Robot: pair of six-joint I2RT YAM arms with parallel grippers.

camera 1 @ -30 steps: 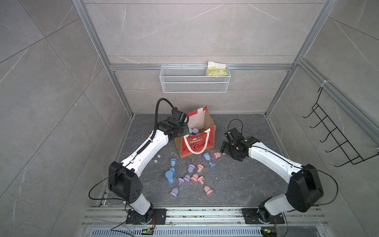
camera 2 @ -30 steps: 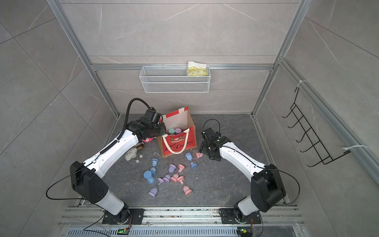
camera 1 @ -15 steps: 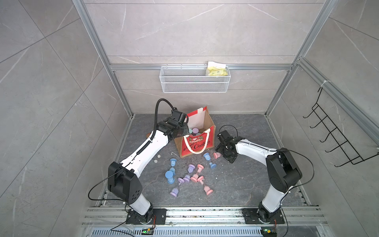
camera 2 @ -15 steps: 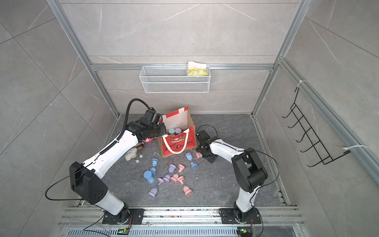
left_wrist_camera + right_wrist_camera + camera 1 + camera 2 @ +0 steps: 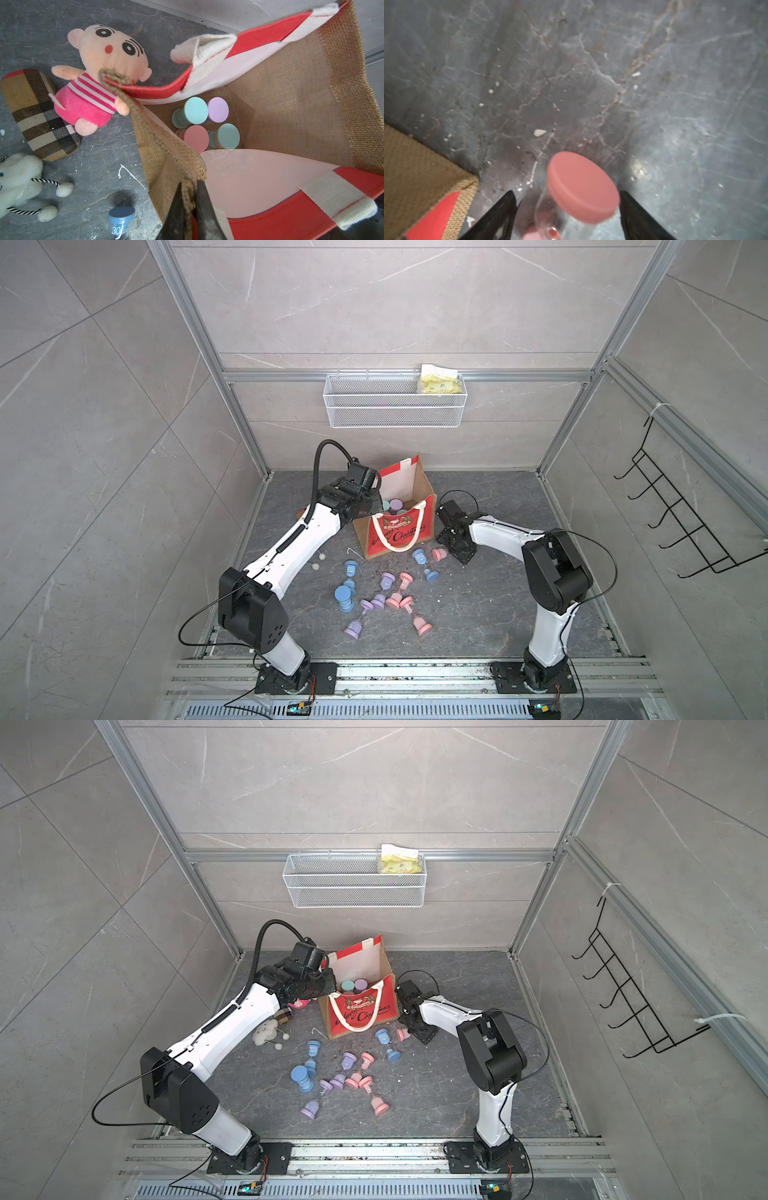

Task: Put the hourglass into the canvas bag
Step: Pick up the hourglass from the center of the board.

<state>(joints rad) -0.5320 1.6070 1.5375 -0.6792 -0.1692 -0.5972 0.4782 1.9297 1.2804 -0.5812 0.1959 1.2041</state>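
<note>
The canvas bag (image 5: pixel 399 531) (image 5: pixel 359 1011) stands open on the dark floor, red printed front towards the arms' bases. My left gripper (image 5: pixel 190 184) (image 5: pixel 372 510) is shut on its burlap rim (image 5: pixel 166 149). Several hourglasses (image 5: pixel 195 110) stand inside the bag. Just right of the bag a pink hourglass (image 5: pixel 583 187) (image 5: pixel 438 554) lies on the floor. My right gripper (image 5: pixel 566 193) (image 5: pixel 446 551) is down around it, open. One black finger (image 5: pixel 633 212) stands close to the pink cap, and there is a gap on the other side. The bag's corner (image 5: pixel 421 166) lies beside this gripper.
Several blue, purple and pink hourglasses (image 5: pixel 386 593) lie scattered in front of the bag. Left of it lie a pink plush doll (image 5: pixel 97 83), a plaid case (image 5: pixel 39 116) and a white plush (image 5: pixel 18 182). A wire basket (image 5: pixel 395 400) hangs on the back wall, a hook rack (image 5: pixel 681 522) on the right wall.
The right arm has folded in and brought its gripper left and down around the pink hourglass, with the jaws narrowing. The left gripper still grips the bag's rim in the same place.
</note>
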